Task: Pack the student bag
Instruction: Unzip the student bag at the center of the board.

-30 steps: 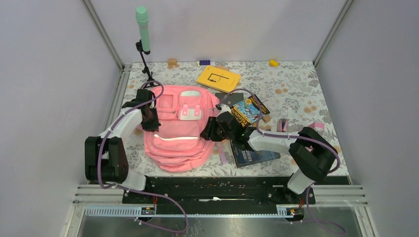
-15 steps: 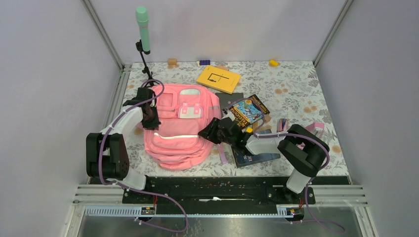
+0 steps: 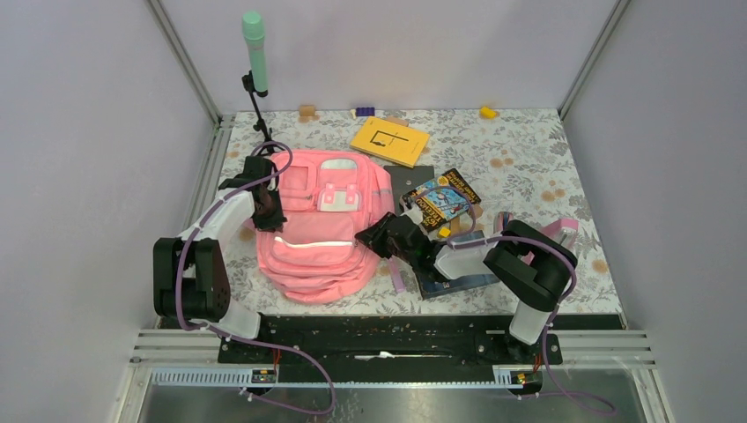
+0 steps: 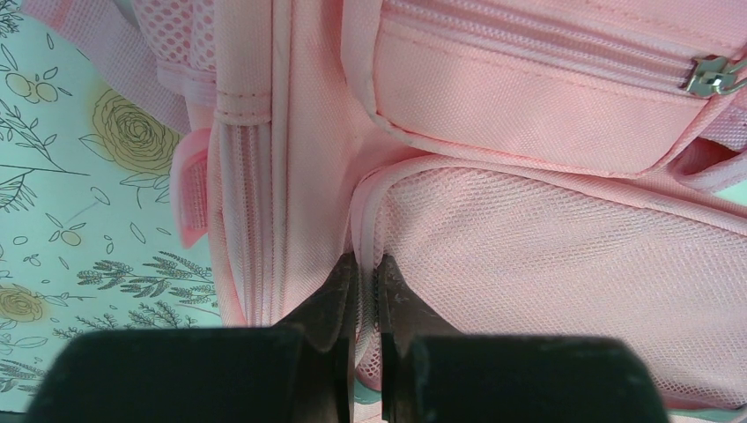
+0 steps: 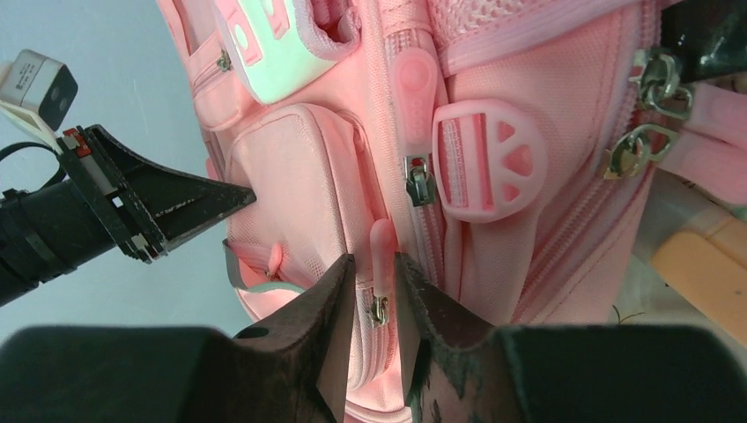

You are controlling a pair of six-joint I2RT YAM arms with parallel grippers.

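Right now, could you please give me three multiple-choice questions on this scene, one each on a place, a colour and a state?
1. Where does the yellow book lie? A. beyond the bag B. inside it C. under the right arm
2. What colour is the bag? A. blue B. pink C. grey
3. How is the left gripper? A. wide open B. holding a pen C. shut on the bag
Answers: 1 A, it lies flat past the bag's far corner; 2 B, its fabric is pink throughout; 3 C, it pinches a seam.
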